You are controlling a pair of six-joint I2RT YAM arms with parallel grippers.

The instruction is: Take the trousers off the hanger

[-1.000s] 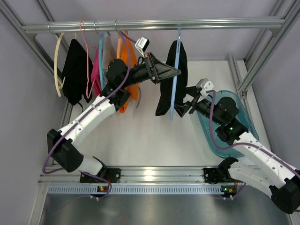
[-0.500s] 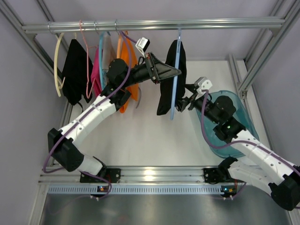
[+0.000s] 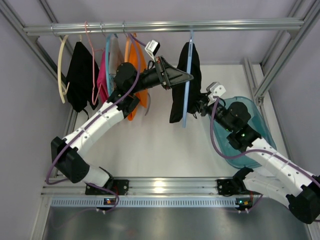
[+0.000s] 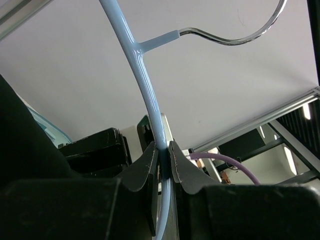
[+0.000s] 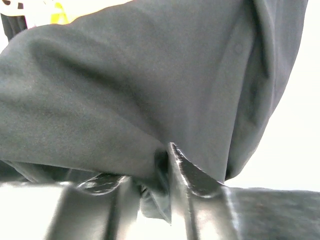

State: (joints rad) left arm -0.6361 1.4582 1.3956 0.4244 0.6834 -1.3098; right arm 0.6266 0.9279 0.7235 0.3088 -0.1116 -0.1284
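Black trousers (image 3: 181,85) hang folded over a light blue hanger (image 3: 187,85) on the rail (image 3: 165,26). My left gripper (image 3: 189,76) is shut on the hanger's blue bar (image 4: 150,95), its jaws pinching the bar from both sides. My right gripper (image 3: 197,106) is shut on a fold of the black trousers (image 5: 150,90) at their right edge; dark cloth fills the right wrist view and bunches between the fingers (image 5: 187,170). Orange trousers (image 3: 137,75) hang further left, behind my left arm.
Another black garment (image 3: 80,75) and a pink one (image 3: 103,80) hang at the rail's left end with a cream hanger (image 3: 61,70). A teal tub (image 3: 250,130) lies under my right arm. Frame posts stand on both sides.
My right gripper moved left up to the black trousers and shut on their edge. The left gripper kept its hold on the hanger.
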